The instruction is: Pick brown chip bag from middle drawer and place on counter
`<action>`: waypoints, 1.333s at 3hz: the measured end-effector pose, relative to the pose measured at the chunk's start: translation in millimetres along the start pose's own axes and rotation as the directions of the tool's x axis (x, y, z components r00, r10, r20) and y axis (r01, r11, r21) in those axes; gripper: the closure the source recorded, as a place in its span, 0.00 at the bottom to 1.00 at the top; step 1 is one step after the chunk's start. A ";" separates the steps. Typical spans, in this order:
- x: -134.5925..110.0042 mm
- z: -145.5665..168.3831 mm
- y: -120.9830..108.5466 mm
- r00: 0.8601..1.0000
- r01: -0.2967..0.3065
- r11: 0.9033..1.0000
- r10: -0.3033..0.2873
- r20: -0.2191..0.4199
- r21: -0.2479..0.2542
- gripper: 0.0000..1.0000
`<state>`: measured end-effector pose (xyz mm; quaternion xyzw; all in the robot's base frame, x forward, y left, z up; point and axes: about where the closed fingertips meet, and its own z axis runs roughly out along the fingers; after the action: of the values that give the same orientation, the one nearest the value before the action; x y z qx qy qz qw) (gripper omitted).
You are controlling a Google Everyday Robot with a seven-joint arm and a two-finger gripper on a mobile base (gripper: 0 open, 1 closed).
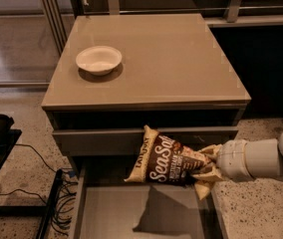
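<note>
Camera view, the only one:

- Gripper (209, 167) is low on the right, in front of the cabinet, above the right side of the open drawer (106, 213). Arm (256, 158) comes in from the right edge.
- It's clamped on the chip bag (166, 161) by the crumpled cream right end. The fingers are mostly buried in that end, so grip depth is unclear.
- Bag hangs roughly level with the left end tipped up, lettering facing the camera. It's clear of the drawer floor, with its shadow on the bare floor below. The left top corner overlaps the front of the upper drawer (96, 141), which sits slightly pulled out. Can't tell if they're touching.
- Counter (171, 59) carries only a white bowl (99, 59), back left. Centre and right are open surface.

Progress, my read:
- Grasp done; bag out of the drawer bed but below counter height.
- Left: raise past the upper drawer front and the counter lip, move in over the top, set down, release.
- Roughly halfway.

Risks:
- Held by one end only, so the bag may swing or slip on the way up.
- Left corner could snag the upper drawer front or the counter edge.
- Place right of centre to stay off the bowl.
</note>
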<state>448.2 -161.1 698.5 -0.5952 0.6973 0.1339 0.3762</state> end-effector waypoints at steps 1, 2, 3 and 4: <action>0.0 0.0 0.0 1.000 0.000 1.000 0.000 0.000 0.000 1.00; -6.5 0.8 -2.7 1.000 0.010 1.000 -0.010 -0.016 0.002 1.00; -32.1 -28.2 -18.6 0.996 0.069 0.996 -0.066 -0.055 0.055 1.00; -68.4 -73.8 -38.7 0.988 0.141 0.981 -0.130 -0.084 0.133 1.00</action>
<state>457.9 -168.0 805.7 -0.6183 0.6763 0.0368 0.3988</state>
